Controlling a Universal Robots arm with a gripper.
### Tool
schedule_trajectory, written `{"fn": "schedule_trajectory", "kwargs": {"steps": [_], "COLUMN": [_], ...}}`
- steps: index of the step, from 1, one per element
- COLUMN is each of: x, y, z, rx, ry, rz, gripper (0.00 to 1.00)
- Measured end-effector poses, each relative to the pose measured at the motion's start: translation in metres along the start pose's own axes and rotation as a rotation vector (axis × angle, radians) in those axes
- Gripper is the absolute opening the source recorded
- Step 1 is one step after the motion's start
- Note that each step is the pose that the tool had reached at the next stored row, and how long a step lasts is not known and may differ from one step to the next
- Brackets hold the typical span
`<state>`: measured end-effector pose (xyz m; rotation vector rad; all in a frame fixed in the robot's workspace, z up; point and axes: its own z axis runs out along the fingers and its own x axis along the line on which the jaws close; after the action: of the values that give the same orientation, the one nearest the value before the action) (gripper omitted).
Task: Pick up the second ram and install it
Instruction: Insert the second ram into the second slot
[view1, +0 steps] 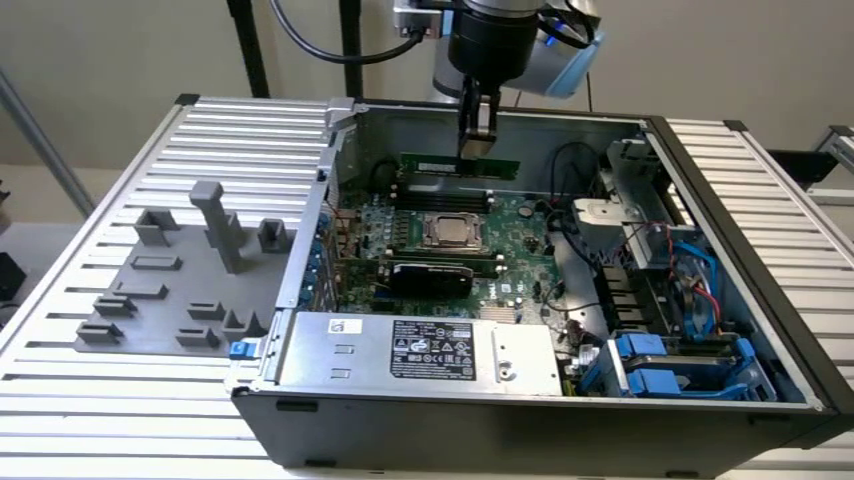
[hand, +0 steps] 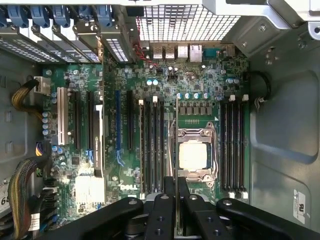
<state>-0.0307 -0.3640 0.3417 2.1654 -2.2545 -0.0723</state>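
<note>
Over the open computer case (view1: 747, 230), seen from the exterior view, the arm reaches straight down and its hand (view1: 478, 148) pinches the second ram (view1: 447, 163) by its upper edge. The green stick hangs level and on edge just above the far part of the motherboard (view1: 514, 225), beyond the processor (view1: 454, 232). Held this way, its lower edge faces the board, which I judge suits pressing it down into a slot. A grey holder tray (view1: 174, 290) lies on the slatted surface (view1: 80, 250) at the exterior view's left, right beside the case. From the wrist view, the hand (hand: 176, 192) is pressed together on the second ram (hand: 176, 140), which shows as a thin line seen edge-on between the two dark fingers (hand: 169, 195). That line runs between a bank of long black memory slots (hand: 152, 145) and the processor (hand: 192, 152). Whether it is already seated in a slot I cannot tell.
</note>
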Motion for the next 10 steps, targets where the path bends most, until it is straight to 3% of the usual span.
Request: {"fn": "schedule_trajectory", "kwargs": {"steps": [10], "x": [0.001], "y": [0.0043], "z": [0.0163], "rx": [0.0000], "ry": [0.0000], "rz": [-0.001], "gripper": [0.00]}}
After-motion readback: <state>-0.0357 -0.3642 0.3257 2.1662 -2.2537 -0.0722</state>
